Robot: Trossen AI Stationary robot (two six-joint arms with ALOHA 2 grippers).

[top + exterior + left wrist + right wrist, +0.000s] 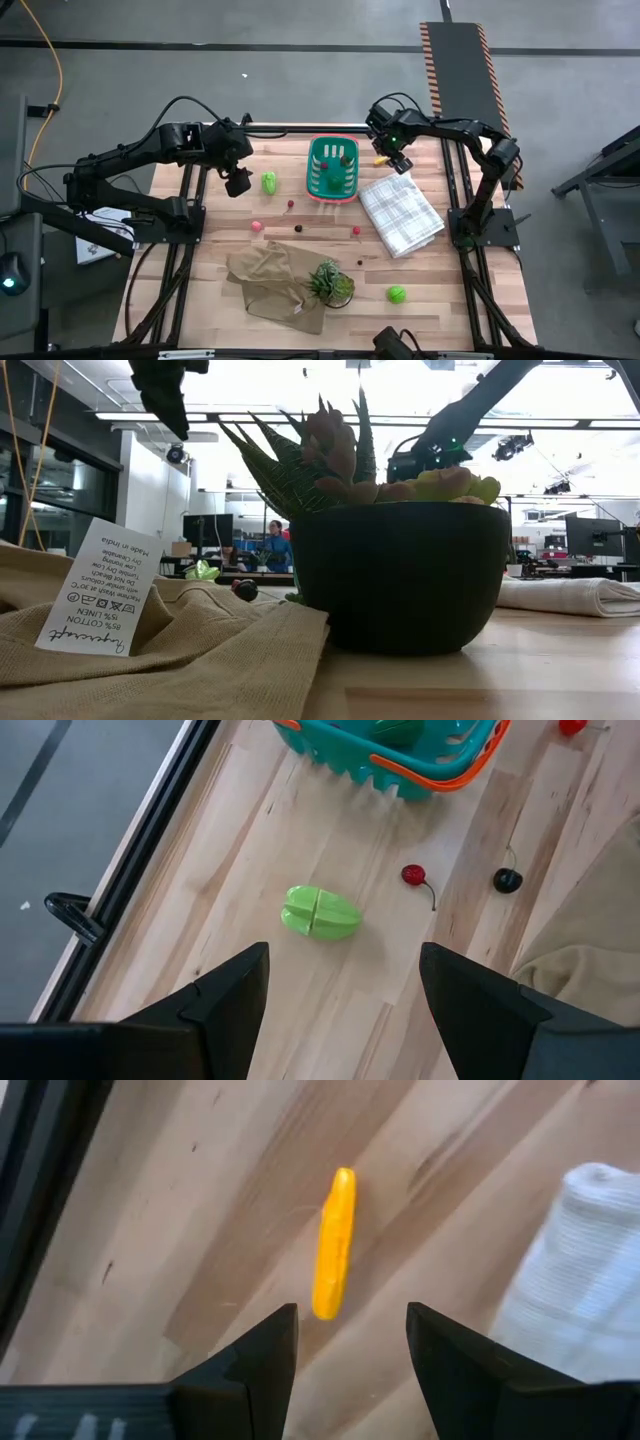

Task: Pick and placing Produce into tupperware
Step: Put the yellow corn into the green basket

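The left end effector (340,990) is held spread above the wooden worktop (440,290), over a light green split fruit (320,913) lying beside the teal basket (332,172). A red cherry (413,875) and a dark cherry (507,880) are seen nearby. The right end effector (350,1335) is spread, nothing pinched, above a yellow piece (335,1242) lying just beside the folded white checked cloth (402,213). A green piece (336,153) is seen inside the basket.

A robotics lab or open workshop: grey concrete floor (300,30), hazard-striped black ramp (462,60), long ceiling strip lights (200,415), desk monitors (592,535) behind.
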